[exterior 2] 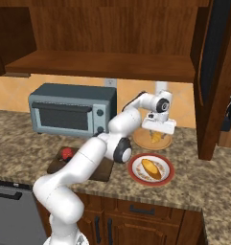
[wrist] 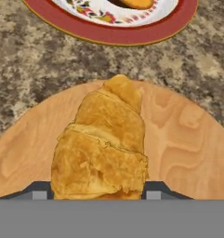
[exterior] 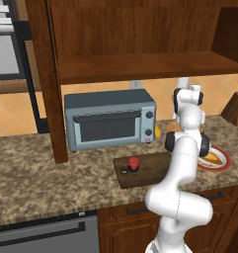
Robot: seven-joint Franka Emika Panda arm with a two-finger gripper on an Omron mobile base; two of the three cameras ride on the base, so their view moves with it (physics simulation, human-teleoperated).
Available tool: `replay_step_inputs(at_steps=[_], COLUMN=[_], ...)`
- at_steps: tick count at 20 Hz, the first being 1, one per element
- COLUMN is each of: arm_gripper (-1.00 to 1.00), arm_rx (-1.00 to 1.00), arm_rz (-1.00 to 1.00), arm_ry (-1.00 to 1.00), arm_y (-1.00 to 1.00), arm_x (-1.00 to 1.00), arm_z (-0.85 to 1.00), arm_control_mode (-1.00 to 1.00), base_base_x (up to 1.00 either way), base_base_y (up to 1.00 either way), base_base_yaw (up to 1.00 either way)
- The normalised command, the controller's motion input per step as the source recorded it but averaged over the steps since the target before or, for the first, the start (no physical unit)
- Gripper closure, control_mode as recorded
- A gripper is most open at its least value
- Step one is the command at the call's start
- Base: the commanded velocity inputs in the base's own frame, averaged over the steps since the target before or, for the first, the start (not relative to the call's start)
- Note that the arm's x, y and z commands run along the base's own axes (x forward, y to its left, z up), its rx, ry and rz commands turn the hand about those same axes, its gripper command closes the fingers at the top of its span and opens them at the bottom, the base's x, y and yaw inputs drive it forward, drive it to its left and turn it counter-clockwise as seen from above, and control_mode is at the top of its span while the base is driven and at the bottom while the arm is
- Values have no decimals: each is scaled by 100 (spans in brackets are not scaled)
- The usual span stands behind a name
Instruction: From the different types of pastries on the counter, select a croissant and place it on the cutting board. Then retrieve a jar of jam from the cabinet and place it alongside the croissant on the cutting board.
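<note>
Fingers [wrist: 98,194] open, straddling the croissant [wrist: 104,148] lying between them on the tan disc [wrist: 178,139] just short of the red-rimmed plate [wrist: 132,30]; judged light, flaky, crushable, so grip gently across the thick middle.

A flaky, golden-crusted croissant [wrist: 102,148] lies on a smooth, pale wood-grained disc [wrist: 178,139] set on the speckled granite counter [exterior: 31,178], beside a glossy red-rimmed plate [wrist: 108,32], a matt grey-blue metal toaster oven [exterior: 109,118] and dark reddish wooden cabinet [exterior: 140,44].
</note>
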Motion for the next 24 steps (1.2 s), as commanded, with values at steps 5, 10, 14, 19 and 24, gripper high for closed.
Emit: replay_step_inputs(at_steps=[5,10,14,19,24], arm_gripper=[100,100,100,100,100], arm_rx=[1,-1,-9,-7,-5], arm_rz=[0,0,-2,-3,0], arm_ry=[0,-29,-52,-22,-17], arm_y=[34,54,71,50,0], arm_x=[-59,-99,-99,-34,3], arm_z=[10,0,0,-22,-19], arm_control_mode=[-100,-100,-100,-100,-100], base_base_x=[0,0,0,0,0], base_base_y=[0,0,0,0,0], base_base_yaw=[0,0,0,0,0])
